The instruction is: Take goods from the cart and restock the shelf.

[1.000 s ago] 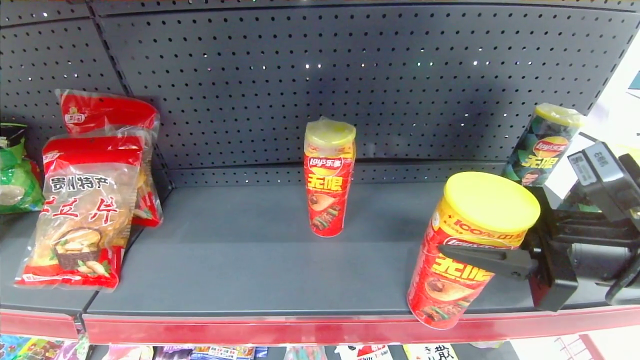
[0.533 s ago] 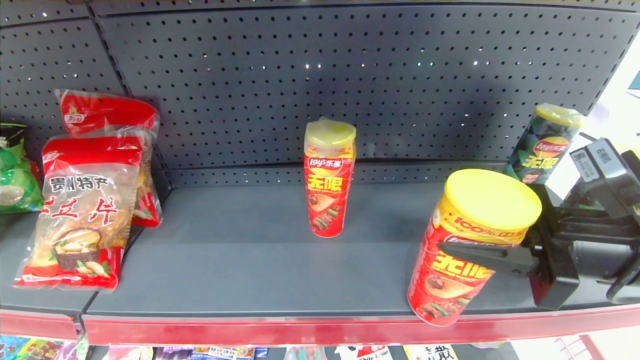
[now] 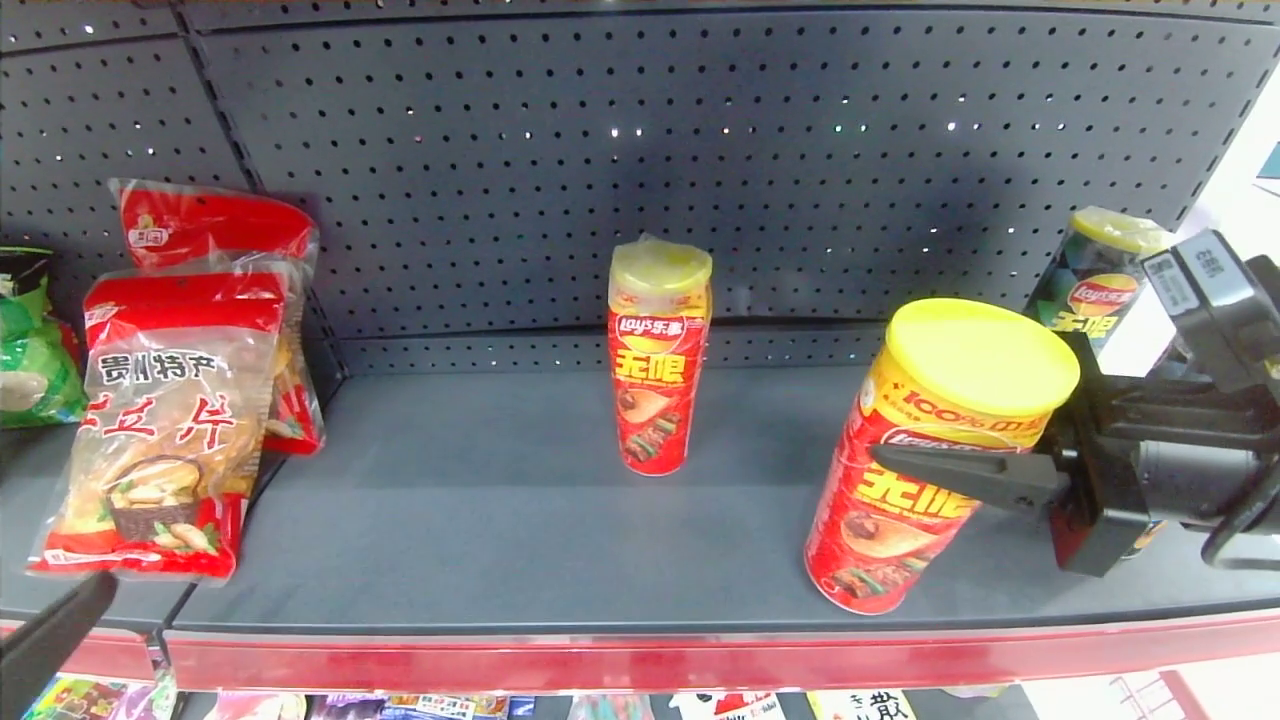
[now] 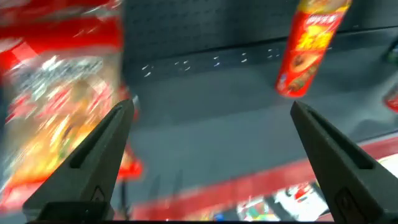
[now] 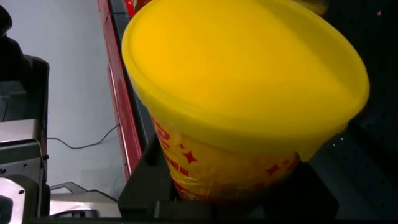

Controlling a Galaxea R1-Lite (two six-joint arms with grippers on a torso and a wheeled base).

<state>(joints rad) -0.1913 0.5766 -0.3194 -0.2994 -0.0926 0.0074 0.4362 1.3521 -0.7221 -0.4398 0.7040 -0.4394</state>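
My right gripper (image 3: 965,455) is shut on a red chip can with a yellow lid (image 3: 920,470), tilted, its base over the front right of the dark shelf (image 3: 480,520). The right wrist view looks down on the yellow lid (image 5: 242,74) between the fingers. A second red can (image 3: 657,360) stands upright mid-shelf, also seen as the red can (image 4: 306,46) in the left wrist view. My left gripper (image 4: 211,106) is open and holds nothing, in front of the shelf edge; one of its fingers (image 3: 55,630) shows at the lower left.
Red and clear snack bags (image 3: 160,420) lean at the shelf's left end. A dark green can (image 3: 1095,275) stands at the back right, behind my right arm. A red lip (image 3: 640,655) runs along the shelf front. Open shelf floor lies between the two red cans.
My right gripper has moved the held can only slightly. A left gripper finger has come into the head view at the lower left.
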